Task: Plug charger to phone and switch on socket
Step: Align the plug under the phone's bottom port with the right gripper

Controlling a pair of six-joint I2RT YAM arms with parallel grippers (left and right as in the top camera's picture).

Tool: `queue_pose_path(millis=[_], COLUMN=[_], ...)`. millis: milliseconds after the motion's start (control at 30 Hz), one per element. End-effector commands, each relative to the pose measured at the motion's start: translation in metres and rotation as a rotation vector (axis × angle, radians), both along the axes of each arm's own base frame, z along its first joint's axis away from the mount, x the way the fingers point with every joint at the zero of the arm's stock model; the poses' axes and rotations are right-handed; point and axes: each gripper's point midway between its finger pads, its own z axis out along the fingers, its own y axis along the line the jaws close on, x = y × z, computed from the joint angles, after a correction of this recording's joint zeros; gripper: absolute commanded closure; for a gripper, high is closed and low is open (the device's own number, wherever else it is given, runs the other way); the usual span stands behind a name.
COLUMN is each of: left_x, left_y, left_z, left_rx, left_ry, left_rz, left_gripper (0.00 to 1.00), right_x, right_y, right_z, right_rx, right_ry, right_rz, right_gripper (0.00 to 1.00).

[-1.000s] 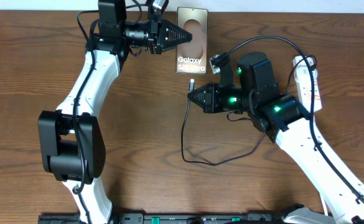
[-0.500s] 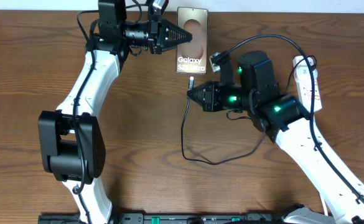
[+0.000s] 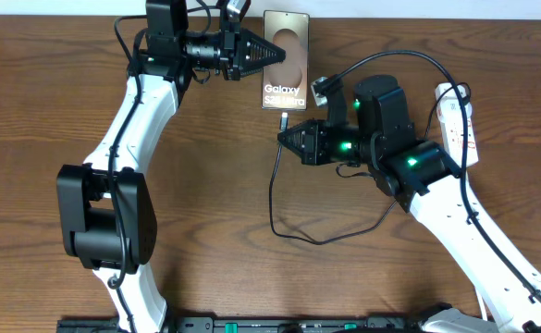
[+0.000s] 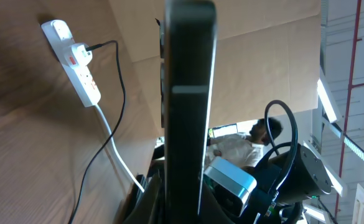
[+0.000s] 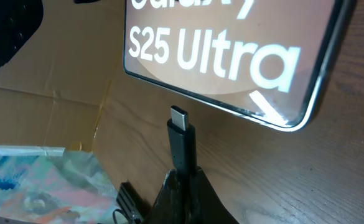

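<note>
My left fingers (image 3: pixel 268 53) are clenched on the phone (image 3: pixel 286 65), gripping its 9 o'clock edge at the 12 o'clock side of the bench (image 3: pixel 205 203). From my left wrist the phone shows edge-on. My right fingers (image 3: pixel 288 140) are clamped on the charger (image 5: pixel 182 144) just behind its plug. The tip points to 12 o'clock, just short of the phone's 6 o'clock edge and not touching it. The black cable loops toward 6 o'clock. The socket (image 3: pixel 461 120) lies at 3 o'clock, well apart from the phone.
</note>
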Motion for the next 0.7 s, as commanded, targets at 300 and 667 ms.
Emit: queue_pose_path(millis=[300, 667], left_x=[-0.0057, -0.0057], left_y=[0.0002, 0.0002], left_z=[0.0078, 0.0078], left_rx=[-0.014, -0.014], left_ry=[-0.039, -0.039], left_rz=[-0.031, -0.031], left_gripper=[0.93, 0.93], right_x=[0.0022, 0.0035], right_y=[0.0068, 0.0045], right_z=[0.0127, 0.0093], right_rx=[0.011, -0.005], right_ry=[-0.046, -0.039], right_rz=[0.019, 0.003], right_gripper=[0.99, 0.99])
